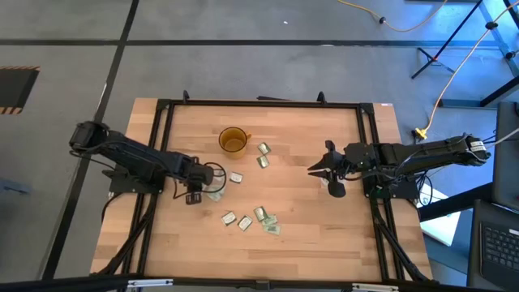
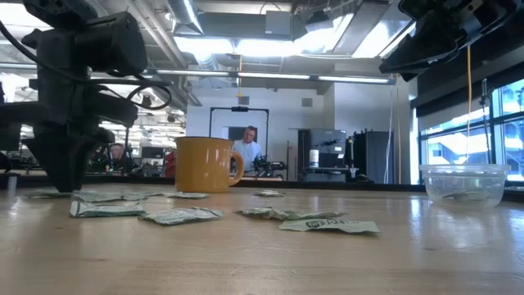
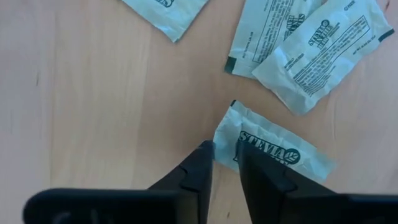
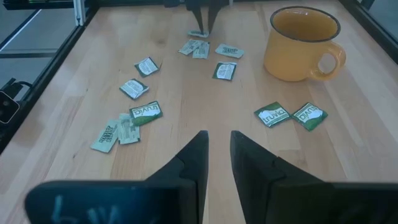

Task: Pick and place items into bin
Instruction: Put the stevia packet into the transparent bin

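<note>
Packets lie scattered over the middle of the worktop, most nearer its left half; the amber cup stands toward the far edge.

Left pincer is down at the worktop among a small cluster of packets. Its fingers stand a narrow gap apart, tips at the corner of the nearest packet. That corner sits right at the gap, but a grip cannot be confirmed; nothing looks lifted.

Nearest packet runs slantwise away from the tips, its long axis crossing the line of the fingers at an angle. The closing would take only the corner, a thin purchase by my reckoning.

Right pincer hovers over the right half of the worktop, fingers a narrow gap apart and holding nothing, well apart from any packet. Left arm is plainly nearer.

Bin shows in the low view and partly in the high view, a clear cup on the worktop, apart from the packets.
</note>
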### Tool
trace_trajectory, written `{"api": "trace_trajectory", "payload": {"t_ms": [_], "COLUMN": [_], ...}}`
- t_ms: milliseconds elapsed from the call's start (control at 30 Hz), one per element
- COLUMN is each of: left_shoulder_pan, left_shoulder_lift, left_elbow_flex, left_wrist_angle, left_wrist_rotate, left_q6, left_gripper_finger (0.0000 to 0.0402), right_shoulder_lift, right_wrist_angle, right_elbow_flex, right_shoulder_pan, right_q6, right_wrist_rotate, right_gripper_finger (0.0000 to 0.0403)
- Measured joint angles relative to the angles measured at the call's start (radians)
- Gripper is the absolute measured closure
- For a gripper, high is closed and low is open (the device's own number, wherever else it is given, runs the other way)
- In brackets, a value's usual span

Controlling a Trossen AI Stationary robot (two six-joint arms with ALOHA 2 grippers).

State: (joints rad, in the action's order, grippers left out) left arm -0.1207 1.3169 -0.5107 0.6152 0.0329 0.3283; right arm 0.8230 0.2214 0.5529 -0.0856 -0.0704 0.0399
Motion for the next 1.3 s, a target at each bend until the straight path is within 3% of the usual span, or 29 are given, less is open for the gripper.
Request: {"api": "trace_trajectory", "payload": {"t_ms": [167,467,733,867,1133,1300], "left_shoulder_pan": [0.000,-0.001,-0.001,-0.001,-0.001,0.004], "left_shoulder_lift": [0.024,-0.080,-0.096,-0.097,-0.084,-0.018], "left_elbow_flex": [-0.004,-0.017,-0.074,-0.113,-0.121,-0.121], "left_wrist_angle": [-0.012,-0.021,-0.064,-0.243,-0.759,-0.944], "left_wrist_rotate": [-0.006,0.014,0.027,0.081,0.296,0.407], "left_q6": [-0.023,-0.047,-0.055,-0.148,-0.572,-0.782], "left_gripper_finger": [0.0347,0.0397,0.0399,0.0399,0.0399,0.0399], "right_shoulder_lift": [0.000,0.000,0.003,0.033,0.207,0.324], "right_wrist_angle": [0.000,0.006,0.006,-0.053,-0.284,-0.463], "right_elbow_flex": [0.000,0.000,0.000,0.000,0.000,0.000], "right_shoulder_pan": [0.000,0.000,0.000,0.000,0.000,0.000], "right_q6": [0.000,-0.002,-0.004,-0.001,0.055,0.080], "right_wrist_rotate": [0.000,0.000,0.000,0.000,0.000,0.000], "right_gripper_finger": [0.0331,0.0331,0.0331,0.0331,0.0331,0.0331]}}
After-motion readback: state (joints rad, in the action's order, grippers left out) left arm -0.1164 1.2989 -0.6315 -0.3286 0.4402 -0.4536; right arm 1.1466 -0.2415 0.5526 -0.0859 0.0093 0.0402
